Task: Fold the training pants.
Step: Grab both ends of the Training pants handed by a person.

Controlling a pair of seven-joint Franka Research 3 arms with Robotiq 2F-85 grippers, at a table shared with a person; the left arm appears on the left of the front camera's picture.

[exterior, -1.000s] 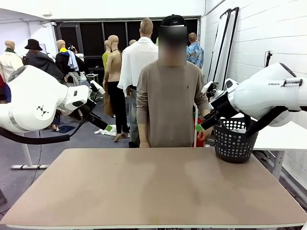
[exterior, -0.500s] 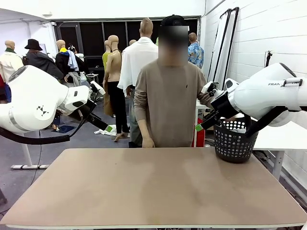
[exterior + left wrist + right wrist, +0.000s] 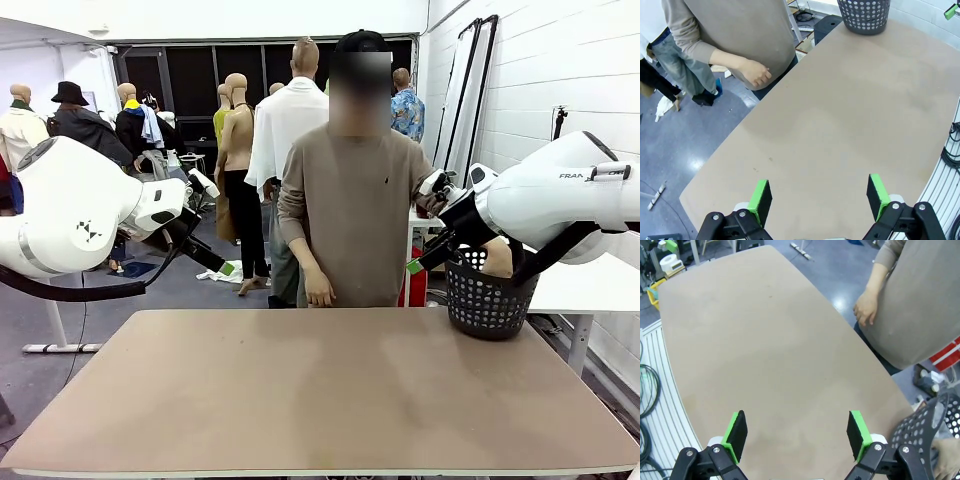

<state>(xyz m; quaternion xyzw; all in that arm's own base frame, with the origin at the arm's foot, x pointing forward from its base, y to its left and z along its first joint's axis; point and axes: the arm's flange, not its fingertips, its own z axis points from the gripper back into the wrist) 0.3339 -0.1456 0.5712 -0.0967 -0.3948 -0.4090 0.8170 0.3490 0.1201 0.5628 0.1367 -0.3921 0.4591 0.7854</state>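
Jaws on both arms stand released and hold nothing. From the front, the left jaws hang raised off the far left of the desk (image 3: pixel 320 390) and the right jaws off its far right, just beside a black perforated basket (image 3: pixel 485 300) on that corner. The person across the desk has one hand (image 3: pixel 497 258) down inside the basket and the other hand (image 3: pixel 318 290) loose by the far edge. In the left wrist view, the green pads (image 3: pixel 760 200) are set wide apart above bare brown desk, with the basket at the far corner. In the right wrist view, the pads spread likewise over bare desk, and a hand is in the basket at lower right. Where the training pants are I cannot tell; I'd guess in the basket. To my eye folding hasn't begun, and this is the wait for the garment. The next move calls for the pants laid flat on the desk, then both arms coming down to take an edge, a hem or the waistband.
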